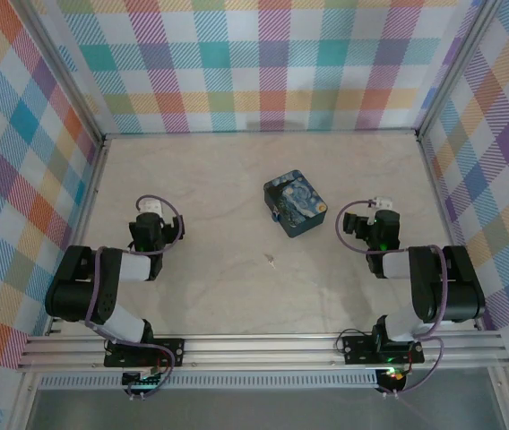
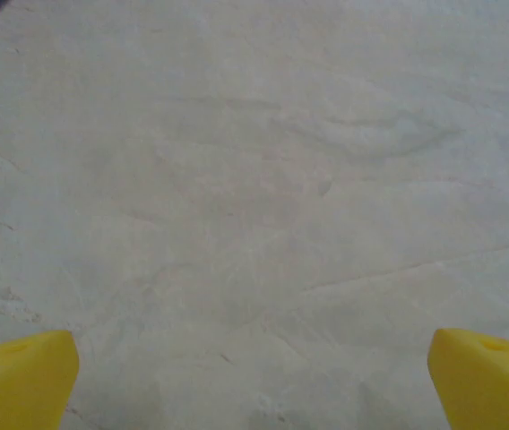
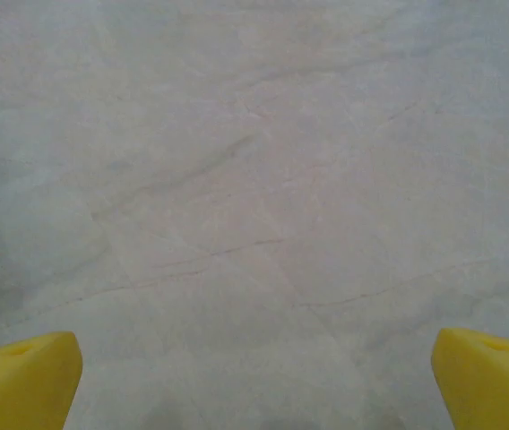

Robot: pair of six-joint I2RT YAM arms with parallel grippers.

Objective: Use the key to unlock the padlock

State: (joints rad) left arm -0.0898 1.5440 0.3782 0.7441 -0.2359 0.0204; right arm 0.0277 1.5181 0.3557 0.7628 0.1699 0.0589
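Two arms: folded low at the near edge of the table [image 1: 219,296], one on each side, well apart from each other.
Left pincer [image 1: 154,226]: spread wide with nothing in it, hanging over bare table to the left of the tin.
Left fingertips [image 2: 21,381]: yellow, one at each lower corner of the left wrist view, with pale, faintly veined table surface between them.
Right pincer [image 1: 373,228]: also spread wide and holding nothing, over bare table just right of the tin and not touching it.
Right fingertips [image 3: 21,381]: yellow, far apart at the lower corners of the right wrist view, with bare table between them.
Key [image 1: 271,260]: a tiny pale sliver lying flat on the table, out in the open between the two arms, nearer the front edge than the tin, and clear of both pincers.
Tin [image 1: 295,204]: dark blue with a swirl print, near the middle of the table, turned at an angle, closer to the right arm.
Padlock: too small to tell apart from the tin in the top view.
Walls [image 1: 263,63]: pastel checked cloth on three sides.
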